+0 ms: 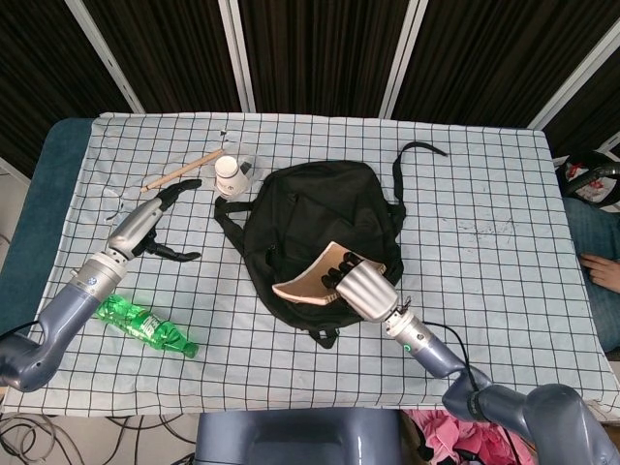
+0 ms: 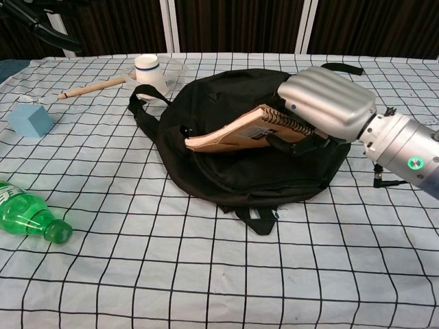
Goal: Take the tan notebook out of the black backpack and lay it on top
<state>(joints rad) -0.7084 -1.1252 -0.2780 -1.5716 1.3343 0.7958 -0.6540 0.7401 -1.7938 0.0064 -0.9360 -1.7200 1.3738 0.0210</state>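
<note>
One notebook [image 2: 243, 130], tan, spiral-bound, tilted over one backpack [image 2: 226, 164]; right hand [image 2: 326, 110] grips it; left hand [image 1: 155, 218] raised, fingers spread, holding nothing

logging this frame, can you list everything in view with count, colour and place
backpack: 1, black, table centre
notebook: 1, tan, spiral-bound, tilted over the backpack, in the right hand
cup: 1, white, far side left of the backpack
wooden stick: 1, light wood, left of the cup
block: 1, light blue, left edge
bottle: 1, green, lying near left
tablecloth: 1, white with black grid
right hand: 1, silver, holds the notebook
left hand: 1, black fingers spread, holds nothing, above the table's left
</note>
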